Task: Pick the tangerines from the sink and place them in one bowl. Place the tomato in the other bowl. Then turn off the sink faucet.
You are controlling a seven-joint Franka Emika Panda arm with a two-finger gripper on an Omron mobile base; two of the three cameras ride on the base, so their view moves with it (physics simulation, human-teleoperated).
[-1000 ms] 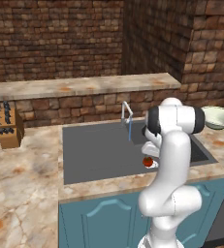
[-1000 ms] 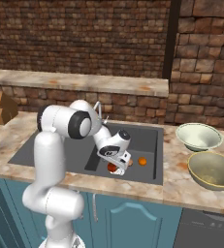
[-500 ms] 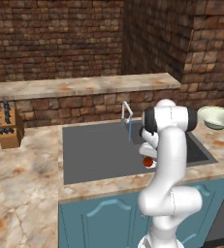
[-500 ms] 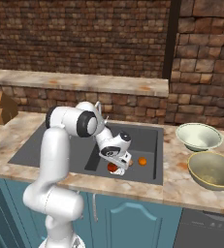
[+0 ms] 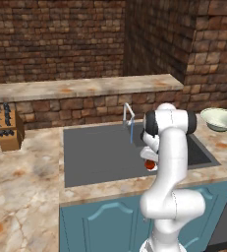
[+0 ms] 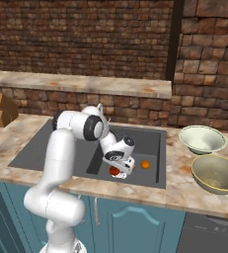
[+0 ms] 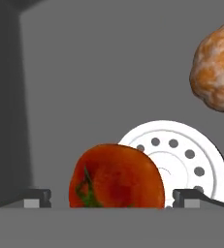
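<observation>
I have the white arm reaching down into the large dark grey rectangular sink, its gripper low over the basin floor near the front wall. Through the hand camera, the small round dark red tomato sits between the two fingers, which stand wide apart on either side of it and do not appear to touch it. The tomato lies partly in front of the round white drain. I judge the step in hand to be the pick of the tomato, with the grasp not yet made. Next I would close the fingers squarely on it, lift it clear of the basin and carry it to the pale cream bowl with a greyish-green rim.

A pale tan-orange tangerine lies just beyond the drain, close enough that a sideways nudge could roll it. A bright orange tangerine rests on the sink floor to the right of the gripper. Both bowls look empty, so no fruit seems placed yet. The olive-tan shallow bowl stands on the marbled stone desk just in front of the cream one. The thin silver faucet stands at the back of the sink, with a thin blue stream falling from its spout. A wooden knife block stands well to the left.
</observation>
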